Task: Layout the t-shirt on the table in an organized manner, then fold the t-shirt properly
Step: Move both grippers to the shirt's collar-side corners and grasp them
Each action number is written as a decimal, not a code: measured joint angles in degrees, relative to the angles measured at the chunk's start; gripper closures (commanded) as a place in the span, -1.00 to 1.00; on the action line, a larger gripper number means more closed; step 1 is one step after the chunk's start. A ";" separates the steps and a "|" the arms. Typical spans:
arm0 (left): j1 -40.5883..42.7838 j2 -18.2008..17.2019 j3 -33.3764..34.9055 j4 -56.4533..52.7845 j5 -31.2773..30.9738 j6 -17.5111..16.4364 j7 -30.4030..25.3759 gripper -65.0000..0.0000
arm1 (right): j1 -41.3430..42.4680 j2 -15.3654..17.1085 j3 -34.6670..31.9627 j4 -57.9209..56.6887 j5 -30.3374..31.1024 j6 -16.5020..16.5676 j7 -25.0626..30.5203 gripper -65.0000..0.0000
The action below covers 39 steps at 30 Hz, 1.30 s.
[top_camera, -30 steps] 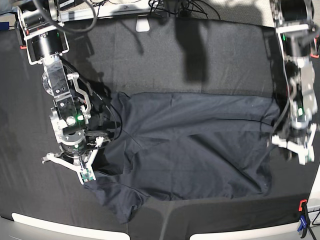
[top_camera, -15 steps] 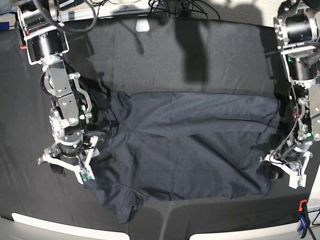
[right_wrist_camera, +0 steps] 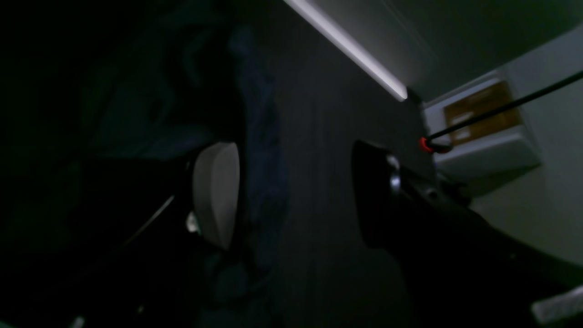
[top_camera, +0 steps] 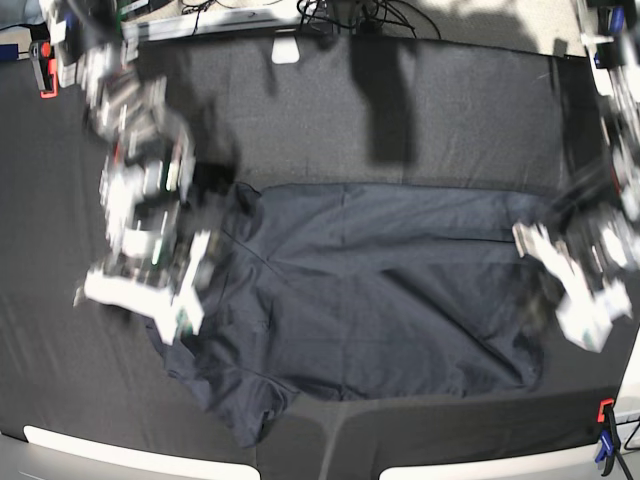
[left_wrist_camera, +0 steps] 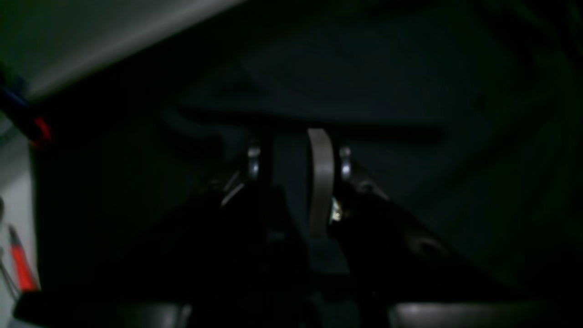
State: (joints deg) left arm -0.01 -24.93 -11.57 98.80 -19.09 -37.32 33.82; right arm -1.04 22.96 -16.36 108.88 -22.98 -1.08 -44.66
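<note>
A dark navy t-shirt (top_camera: 370,290) lies spread across the middle of the black-clothed table (top_camera: 450,110) in the base view, its body flattened into a wide rectangle, with bunched, creased fabric at its left end and a flap trailing toward the near edge. Both arms are smeared by motion blur from this overhead angle, so the fingers cannot be read here: the right gripper (top_camera: 140,295) hangs over the shirt's crumpled left edge, the left gripper (top_camera: 570,285) over its right edge. An orange-and-blue clamp (top_camera: 605,435) grips the table's near right corner.

The wrist cameras supply what the overhead shot loses. The right wrist view, dim, shows the right gripper (right_wrist_camera: 296,191) with its jaws spread wide, one pale finger pad (right_wrist_camera: 216,193) against a rumpled fold of shirt (right_wrist_camera: 255,150) and bare table cloth in the gap; nothing is pinched. The left wrist view, darker still, shows the left gripper (left_wrist_camera: 296,159) with its jaws set narrowly apart and dark cloth (left_wrist_camera: 291,164) visible in the gap at the shirt's edge; whether that cloth is gripped I cannot tell.
</note>
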 measured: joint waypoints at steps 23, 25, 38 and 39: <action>20.96 -9.20 8.55 -0.07 27.34 6.82 -20.33 0.03 | -10.86 0.04 0.09 4.07 -5.92 -0.02 -0.35 -0.16; 20.65 -8.98 13.31 -0.07 36.33 12.55 -20.79 0.04 | -10.88 0.04 0.09 4.07 -5.90 -0.02 -0.35 -0.16; 14.58 -9.66 21.64 -12.72 49.18 26.36 -20.39 0.06 | -11.21 0.07 0.09 4.07 -2.56 -0.02 -0.44 -0.16; 14.58 -9.92 21.62 -13.73 49.94 26.47 -21.29 0.06 | -11.54 0.02 0.09 4.07 -2.40 -0.02 -0.39 -0.16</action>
State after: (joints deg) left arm 14.57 -34.85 10.04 85.08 30.85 -10.85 12.53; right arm -12.58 22.98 -16.27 112.95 -25.39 -1.10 -45.06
